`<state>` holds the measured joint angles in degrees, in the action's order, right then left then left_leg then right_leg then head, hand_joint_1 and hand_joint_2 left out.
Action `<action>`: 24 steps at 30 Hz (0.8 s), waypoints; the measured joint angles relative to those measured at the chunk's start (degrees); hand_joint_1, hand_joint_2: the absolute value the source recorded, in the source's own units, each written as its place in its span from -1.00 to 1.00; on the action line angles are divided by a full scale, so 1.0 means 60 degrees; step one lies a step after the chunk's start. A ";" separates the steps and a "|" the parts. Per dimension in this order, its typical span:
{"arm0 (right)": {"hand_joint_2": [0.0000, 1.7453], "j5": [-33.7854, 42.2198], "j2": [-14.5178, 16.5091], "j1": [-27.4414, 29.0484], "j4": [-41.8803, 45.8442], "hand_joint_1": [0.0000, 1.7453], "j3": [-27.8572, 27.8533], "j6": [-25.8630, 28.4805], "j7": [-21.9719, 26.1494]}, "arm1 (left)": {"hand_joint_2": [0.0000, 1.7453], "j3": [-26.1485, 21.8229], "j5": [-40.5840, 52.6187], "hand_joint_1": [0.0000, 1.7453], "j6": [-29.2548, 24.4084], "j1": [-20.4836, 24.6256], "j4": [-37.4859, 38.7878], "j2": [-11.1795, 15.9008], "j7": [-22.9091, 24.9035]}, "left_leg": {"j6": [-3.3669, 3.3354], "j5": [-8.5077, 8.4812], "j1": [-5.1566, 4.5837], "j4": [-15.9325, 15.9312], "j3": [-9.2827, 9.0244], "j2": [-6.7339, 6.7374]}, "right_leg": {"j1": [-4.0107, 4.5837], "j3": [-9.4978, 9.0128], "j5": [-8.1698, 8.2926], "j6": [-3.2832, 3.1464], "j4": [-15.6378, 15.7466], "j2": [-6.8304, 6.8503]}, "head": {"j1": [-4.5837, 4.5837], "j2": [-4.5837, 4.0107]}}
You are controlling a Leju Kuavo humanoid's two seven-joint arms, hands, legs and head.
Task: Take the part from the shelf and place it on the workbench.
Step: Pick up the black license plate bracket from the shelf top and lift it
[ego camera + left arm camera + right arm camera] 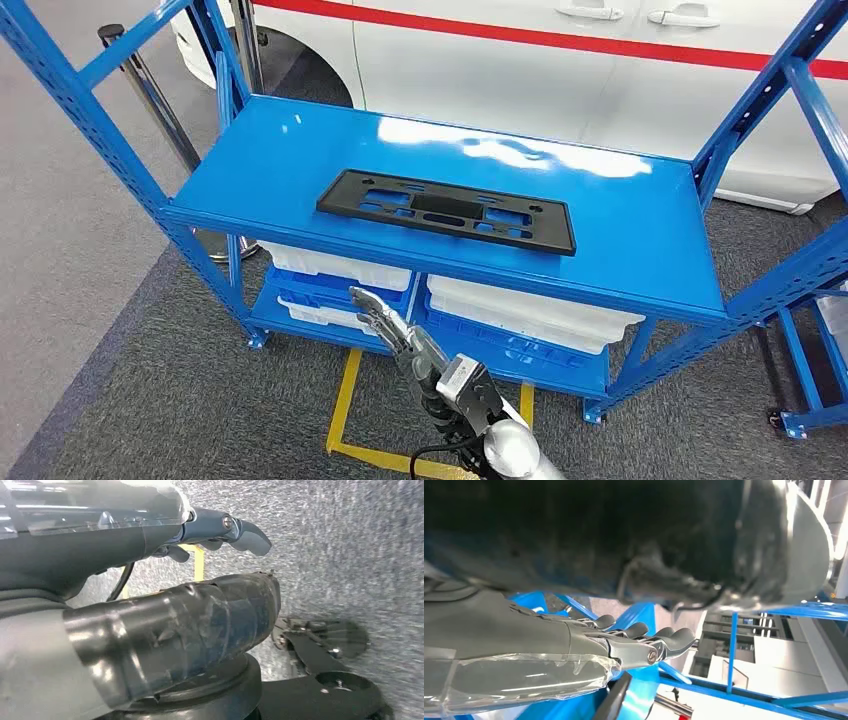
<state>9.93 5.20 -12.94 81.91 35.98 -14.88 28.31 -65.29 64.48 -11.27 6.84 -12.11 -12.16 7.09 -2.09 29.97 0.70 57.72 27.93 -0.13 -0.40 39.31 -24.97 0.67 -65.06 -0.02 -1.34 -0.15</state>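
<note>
The flat black plastic plate with cut-out slots (447, 211) lies alone on the top deck of the blue metal shelf (640, 225), near its front edge and slightly askew. Since it sits flush on the metal, you will likely need to slide it over the front lip, or work fingertips under one long edge, before lifting; keep it level so it does not swing.

Your right hand (385, 322) is raised in front of that deck, above its level, well short of the plate. Its fingers (669, 642) lie stretched out side by side, nearly straight, holding and touching nothing. Bring it forward over the deck edge first.

Your left hand (220, 530) hangs over the grey carpet (350, 555), fingers loosely extended, holding nothing.
</note>
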 joint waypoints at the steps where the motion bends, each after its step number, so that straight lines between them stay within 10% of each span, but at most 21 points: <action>1: -1.00 -0.0010 -0.0008 0.0002 -0.0002 -1.00 0.0000 0.0005 0.0000 | -1.00 -0.0035 -0.0022 -1.00 -0.0015 -0.0015 0.0001 -0.0009 -0.0019 | 0.0021 0.0053 -0.0003 0.0000 -0.0043 0.0000 | 0.0018 -0.0067 0.0141 -0.0021 0.0240 -0.0001 | 0.0003 0.0000; 8: -1.00 -0.0108 -0.0060 0.0020 0.0043 -1.00 0.0005 0.0010 0.0014 | -1.00 -0.0289 -0.0196 -1.00 -0.0115 0.0012 0.0006 -0.0027 -0.0179 | 0.0381 0.0219 -0.0008 0.0498 -0.0137 0.0004 | 0.0059 -0.0662 -0.0004 -0.0397 0.1017 -0.0029 | -0.0008 0.0000; 12: -1.00 -0.0115 -0.0065 0.0027 0.0053 -1.00 0.0010 -0.0002 0.0018 | -1.00 -0.0350 -0.0206 -1.00 -0.0115 -0.0005 0.0007 -0.0028 -0.0212 | 0.0431 0.0894 0.0005 0.2479 0.1373 0.0006 | 0.0081 -0.1184 -0.0386 -0.0485 0.1102 -0.0036 | -0.0003 0.0000; 14: -1.00 -0.0115 -0.0066 0.0036 0.0053 -1.00 0.0013 0.0000 0.0018 | -1.00 -0.0372 -0.0213 -1.00 -0.0115 -0.0062 0.0007 -0.0027 -0.0225 | 0.0415 0.1071 0.0003 0.2401 0.1799 0.0005 | 0.0111 -0.1522 -0.0645 -0.0490 0.1104 -0.0081 | -0.0001 0.0000; 19: -1.00 -0.0132 -0.0088 0.0050 0.0032 -1.00 0.0026 -0.0001 0.0014 | -1.00 -0.0434 -0.0221 -1.00 -0.0109 -0.0103 0.0007 -0.0012 -0.0279 | 0.0133 -0.1182 -0.0129 0.0505 0.1854 -0.0022 | 0.0175 -0.2247 -0.1337 -0.0358 0.1050 -0.0136 | -0.0015 0.0000; 22: -1.00 -0.0155 -0.0089 0.0029 0.0064 -1.00 0.0033 -0.0004 0.0020 | -1.00 -0.0455 -0.0222 -1.00 -0.0107 -0.0049 0.0007 -0.0009 -0.0297 | -0.0011 -0.1149 -0.0157 0.0348 0.1615 -0.0013 | 0.0134 -0.2238 -0.1303 -0.0201 0.0727 -0.0144 | -0.0015 0.0000; 24: -1.00 -0.0155 -0.0091 0.0007 0.0084 -1.00 0.0033 -0.0003 0.0032 | -1.00 -0.0457 -0.0222 -1.00 -0.0107 -0.0018 0.0007 -0.0006 -0.0304 | -0.0107 -0.1070 -0.0122 0.0193 0.1390 -0.0013 | 0.0105 -0.1666 -0.1214 -0.0101 -0.0179 -0.0118 | -0.0021 0.0000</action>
<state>9.00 4.66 -12.90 82.41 36.17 -14.90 28.50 -68.03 63.14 -11.91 6.73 -12.07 -12.20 5.27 -2.73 23.55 -0.04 58.88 36.27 -0.21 0.23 29.31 -32.25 0.07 -66.14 -0.73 -1.47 -0.15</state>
